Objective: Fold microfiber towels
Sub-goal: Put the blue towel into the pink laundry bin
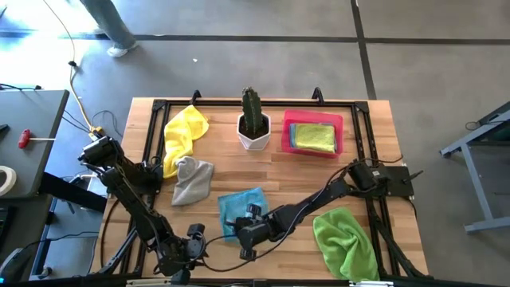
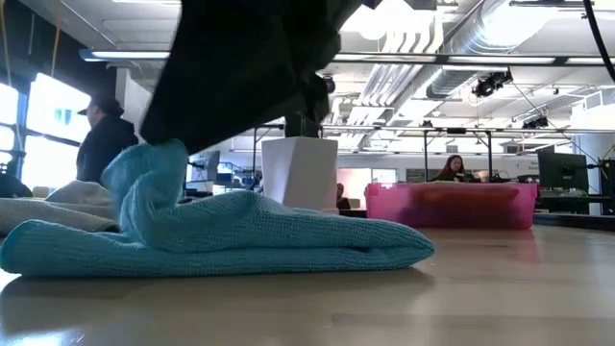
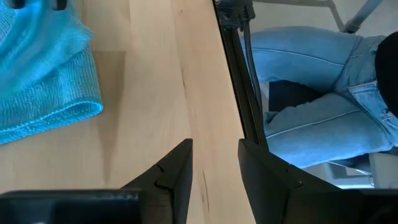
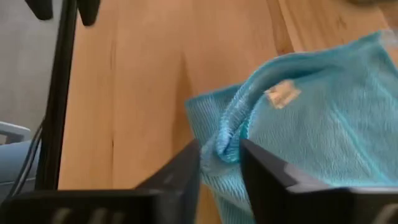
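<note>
Blue towel [image 1: 239, 209]: soft, ribbed weave, turquoise, lying half-folded near the front middle of the wooden surface [image 1: 287, 171]; in the low view one end bunches up into a raised hump while the rest lies in flat doubled layers; a small tag shows on its upper face in the right wrist view. Right gripper [image 4: 221, 163]: at the towel's front edge, fingers narrow, a pinched ridge of blue cloth between them. Left gripper [image 3: 214, 171]: low at the front edge of the surface, left of the towel, fingers part open, holding nothing. Yellow towel [image 1: 183, 135]: crumpled, back left. Grey towel [image 1: 192, 180]: crumpled, just in front of the yellow. Green towel [image 1: 344, 239]: heaped, front right. Tray [image 1: 287, 137]: pink, back right, holding folded cloths.
</note>
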